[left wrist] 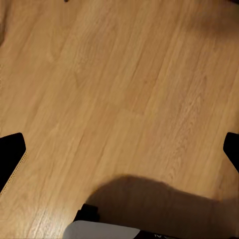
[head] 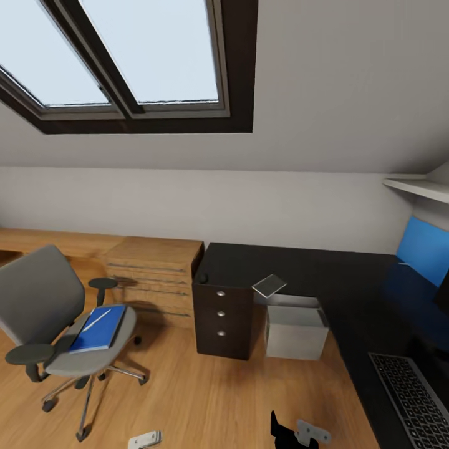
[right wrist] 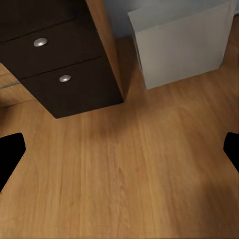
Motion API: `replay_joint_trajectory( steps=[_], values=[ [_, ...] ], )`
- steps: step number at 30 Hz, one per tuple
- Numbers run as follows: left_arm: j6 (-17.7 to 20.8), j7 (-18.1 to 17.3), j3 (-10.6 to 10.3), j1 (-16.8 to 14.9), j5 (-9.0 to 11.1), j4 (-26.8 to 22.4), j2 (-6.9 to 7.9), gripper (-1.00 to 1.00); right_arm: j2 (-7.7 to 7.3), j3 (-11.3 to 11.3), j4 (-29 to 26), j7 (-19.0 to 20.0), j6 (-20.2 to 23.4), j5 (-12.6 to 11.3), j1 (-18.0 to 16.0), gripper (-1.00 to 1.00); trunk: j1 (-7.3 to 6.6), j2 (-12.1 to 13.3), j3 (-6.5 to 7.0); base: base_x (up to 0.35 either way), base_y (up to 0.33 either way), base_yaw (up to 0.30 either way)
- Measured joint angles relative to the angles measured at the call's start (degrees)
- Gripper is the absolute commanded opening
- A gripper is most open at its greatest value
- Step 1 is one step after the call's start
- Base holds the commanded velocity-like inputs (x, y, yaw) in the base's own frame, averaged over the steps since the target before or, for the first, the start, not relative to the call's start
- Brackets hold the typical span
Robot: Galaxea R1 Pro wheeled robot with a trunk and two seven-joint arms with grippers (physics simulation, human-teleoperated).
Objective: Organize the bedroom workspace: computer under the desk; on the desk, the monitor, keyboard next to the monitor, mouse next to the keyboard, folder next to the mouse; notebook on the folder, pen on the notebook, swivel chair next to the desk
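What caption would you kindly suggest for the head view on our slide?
Blue folder on the swivel chair; notebook and mouse on the desk.

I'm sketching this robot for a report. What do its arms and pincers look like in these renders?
Little of them shows. In each wrist view the pincer's fingertips are flat black shapes at the picture's edges: left pincer, right pincer. In the head view, a black link with a pale grey bracket sits low. No cables are visible, but a bit of white lettering shows at the bottom of the left wrist view.
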Motion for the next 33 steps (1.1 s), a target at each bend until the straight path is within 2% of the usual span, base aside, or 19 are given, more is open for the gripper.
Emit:
replay_joint_trajectory(
  steps=[2,7,11,12,13,15,16,17,18,19,21,22,23,24,25,27,29,31,33],
  values=[
    [-1.7,0.0,0.0,0.0,0.0,-0.1,0.04,1.00,-0.15,0.0,0.0,0.0,-0.1,0.0,0.0,1.00,0.00,0.0,0.00,0.316,0.156,0.000],
    [-10.3,0.2,0.0,0.0,-0.1,-0.5,0.04,1.00,-0.25,0.3,-0.4,0.1,-0.2,0.1,0.0,1.00,0.00,0.0,0.00,0.317,0.139,0.000],
    [-13.5,0.2,-0.1,0.0,-0.3,-3.9,-0.03,1.00,-0.03,0.4,-1.5,-0.2,0.1,0.5,-0.1,1.00,0.00,0.0,0.01,0.321,0.099,0.000],
    [-13.8,0.2,-0.2,0.0,-0.4,-5.7,-0.11,1.00,0.16,0.4,-2.5,-0.8,1.3,1.2,-0.3,1.00,0.00,0.0,0.01,0.325,0.038,0.000],
    [-13.4,0.3,-0.2,0.0,-0.5,-8.4,-0.22,1.00,0.69,0.3,-4.5,-3.1,5.2,2.7,-0.6,1.00,0.00,0.0,0.01,0.326,0.025,0.000],
    [-10.4,0.4,-0.2,0.0,-0.6,-12.5,-0.13,1.00,1.75,0.0,-7.7,-7.0,11.6,4.5,-1.4,1.00,0.00,0.0,0.01,0.327,0.024,0.000],
    [-6.7,1.0,-0.1,0.0,-0.7,-16.2,-0.06,1.00,2.73,0.2,-10.7,-10.3,16.3,5.8,-2.1,1.00,0.00,0.0,0.02,0.327,0.042,0.000],
    [-4.4,1.6,0.1,0.0,-0.8,-18.6,0.04,1.00,3.31,0.2,-12.5,-12.0,18.8,6.4,-2.4,1.00,0.00,0.0,0.01,0.327,0.073,0.000],
    [0.2,3.7,0.2,0.0,-0.9,-23.6,0.35,1.00,3.52,0.3,-16.3,-14.9,23.6,7.5,-2.7,1.00,0.00,0.0,0.03,0.326,0.104,0.000],
    [4.7,7.0,0.2,0.0,-0.7,-29.4,0.83,1.00,3.51,0.6,-20.3,-16.9,28.5,8.3,-3.0,1.00,0.00,0.0,0.03,0.322,0.146,0.000],
    [15.9,22.0,-0.3,0.0,-0.4,-46.9,1.73,1.00,3.49,3.7,-32.8,-19.7,44.0,9.1,-3.5,1.00,-0.01,0.0,0.04,0.319,0.172,0.000],
    [17.2,24.4,-0.4,0.0,-0.2,-49.4,1.77,1.00,3.50,4.2,-35.2,-19.9,46.8,8.9,-3.5,1.00,-0.01,0.0,0.02,0.318,0.186,0.000],
    [20.6,30.8,-2.0,0.0,0.1,-55.1,1.86,1.00,3.50,6.3,-42.9,-20.5,59.5,4.9,-3.7,1.00,0.00,0.0,0.01,0.317,0.186,0.000],
    [21.1,31.8,-2.4,0.0,0.6,-56.2,1.90,1.00,3.50,7.5,-47.5,-20.6,63.0,3.1,-3.8,1.00,-0.02,0.0,0.02,0.317,0.185,0.000],
    [21.3,32.0,-2.6,0.0,0.9,-56.2,1.93,1.00,3.50,8.2,-48.3,-20.6,64.1,2.1,-3.8,1.00,0.00,0.0,0.01,0.317,0.179,0.000],
    [21.1,32.5,-3.5,0.0,1.7,-52.7,2.16,1.00,3.51,12.2,-50.0,-20.6,66.5,-0.3,-3.8,1.00,-0.01,0.0,0.00,0.317,0.170,0.000],
    [21.1,32.6,-3.6,0.0,1.9,-51.1,2.29,1.00,3.51,13.5,-50.4,-20.6,67.1,-0.9,-3.7,1.00,-0.01,0.0,0.01,0.317,0.163,0.000],
    [21.0,32.8,-4.0,0.0,2.3,-50.2,3.62,1.00,3.52,16.3,-49.1,-20.7,66.8,-2.2,-3.6,1.00,-0.01,0.0,0.00,0.317,0.156,0.000],
    [21.0,32.8,-4.1,0.0,2.3,-50.6,3.75,1.00,3.52,16.5,-49.3,-20.9,66.4,-2.2,-3.6,1.00,-0.01,0.0,0.01,0.311,0.160,0.000]
  ],
)
